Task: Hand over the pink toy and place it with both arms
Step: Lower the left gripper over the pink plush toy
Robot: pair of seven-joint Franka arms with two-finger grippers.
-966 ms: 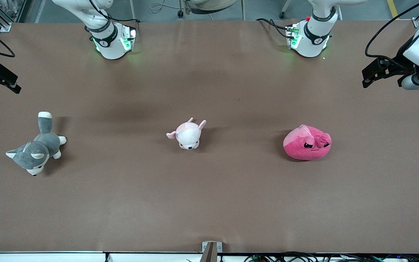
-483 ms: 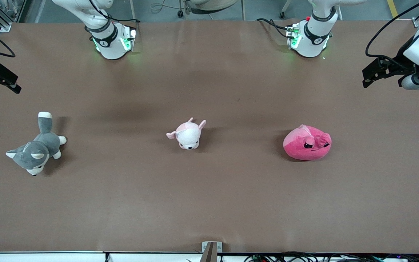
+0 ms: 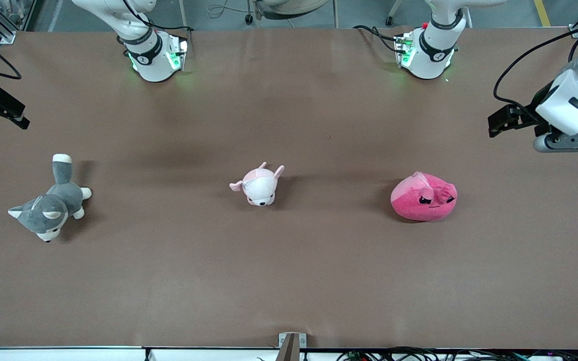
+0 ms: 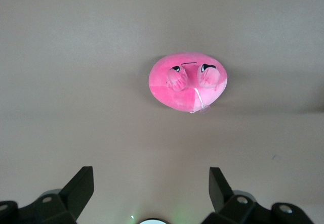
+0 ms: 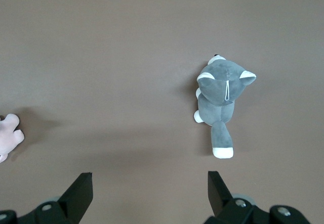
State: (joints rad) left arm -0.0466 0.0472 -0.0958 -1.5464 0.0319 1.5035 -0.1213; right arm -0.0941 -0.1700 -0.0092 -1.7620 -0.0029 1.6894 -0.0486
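Observation:
The pink toy (image 3: 423, 197), a round hot-pink plush with angry eyes, lies on the table toward the left arm's end. In the left wrist view the pink toy (image 4: 188, 82) sits ahead of the jaws, apart from them. My left gripper (image 3: 500, 123) hangs open and empty over the table's edge at that end; its open jaws (image 4: 150, 176) frame bare table. My right gripper (image 3: 7, 111) hangs open and empty over the right arm's end of the table, and the right wrist view shows the grey-and-white dog plush ahead of its open jaws.
A pale pink-and-white puppy plush (image 3: 259, 185) lies mid-table. A grey-and-white dog plush (image 3: 50, 203) lies toward the right arm's end, and shows in the right wrist view (image 5: 220, 95). The brown table (image 3: 289, 281) runs wide around all three.
My left arm has swung a little inward and downward in the front view, toward the pink toy. The right arm and the toys have not moved.

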